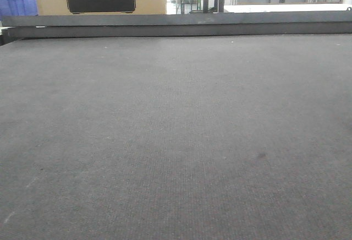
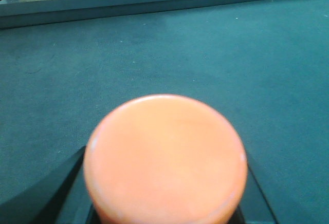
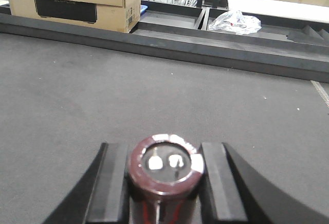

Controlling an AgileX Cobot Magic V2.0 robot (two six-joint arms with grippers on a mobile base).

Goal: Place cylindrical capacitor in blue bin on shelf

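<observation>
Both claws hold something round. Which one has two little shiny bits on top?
The dark brown cylindrical capacitor in the right claw: two silver bits show on its end. The orange cylinder in the left claw is plain.

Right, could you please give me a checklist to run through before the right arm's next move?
1. Dark brown cylindrical capacitor held in the right claw: ok.
2. Grip of left claw on orange round-topped cylinder: ok.
3. Grey textured mat ahead of the right claw free of obstacles: ok.
4. Blue plastic bin located: ok, far left in the front view.
5. Bin sits on a steel shelf: cannot tell; no shelf shows.
</observation>
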